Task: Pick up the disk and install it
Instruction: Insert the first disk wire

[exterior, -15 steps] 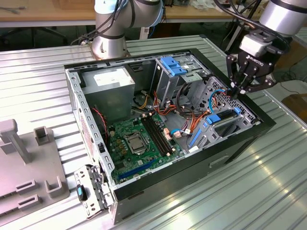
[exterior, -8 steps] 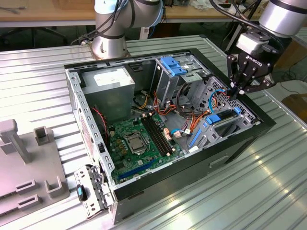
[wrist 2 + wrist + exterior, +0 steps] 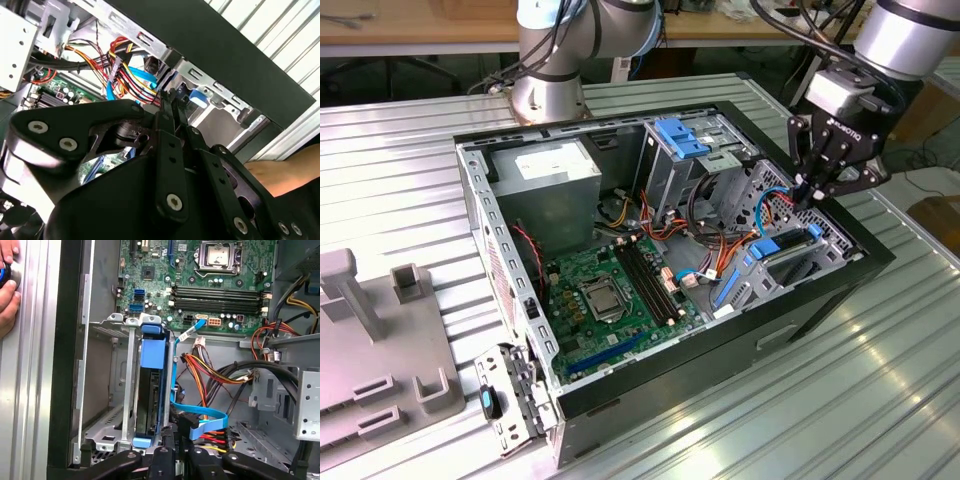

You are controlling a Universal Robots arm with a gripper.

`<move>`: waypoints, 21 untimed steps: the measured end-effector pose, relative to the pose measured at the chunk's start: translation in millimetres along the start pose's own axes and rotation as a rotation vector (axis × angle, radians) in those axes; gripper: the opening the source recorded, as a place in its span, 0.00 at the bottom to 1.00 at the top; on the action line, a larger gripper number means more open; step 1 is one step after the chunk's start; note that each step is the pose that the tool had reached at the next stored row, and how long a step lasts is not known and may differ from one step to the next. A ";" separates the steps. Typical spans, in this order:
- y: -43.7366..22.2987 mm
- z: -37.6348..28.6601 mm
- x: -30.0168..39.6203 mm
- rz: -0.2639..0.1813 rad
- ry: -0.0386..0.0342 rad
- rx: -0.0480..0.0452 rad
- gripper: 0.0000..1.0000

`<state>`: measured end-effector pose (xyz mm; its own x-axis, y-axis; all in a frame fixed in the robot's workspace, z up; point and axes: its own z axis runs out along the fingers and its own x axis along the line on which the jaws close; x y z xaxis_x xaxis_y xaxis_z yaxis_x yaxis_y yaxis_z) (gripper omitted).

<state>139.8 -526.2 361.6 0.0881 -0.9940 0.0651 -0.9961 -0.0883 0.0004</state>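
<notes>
Disk (image 3: 148,395) stands on edge in the drive cage (image 3: 129,380), apparently seated. End effector (image 3: 170,434) fingers nearly together, tip by the disk's outer end; likely gripping the cable connector.
</notes>
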 end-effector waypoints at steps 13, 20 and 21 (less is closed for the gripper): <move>7.5 8.2 10.6 0.033 0.0007 0.0037 0.17; 14.7 9.7 12.7 0.038 0.0016 0.0174 0.17; 15.5 9.8 13.1 0.038 0.0015 0.0174 0.17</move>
<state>125.6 -541.2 352.7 0.0503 -0.9965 0.0662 -0.9985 -0.0517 -0.0195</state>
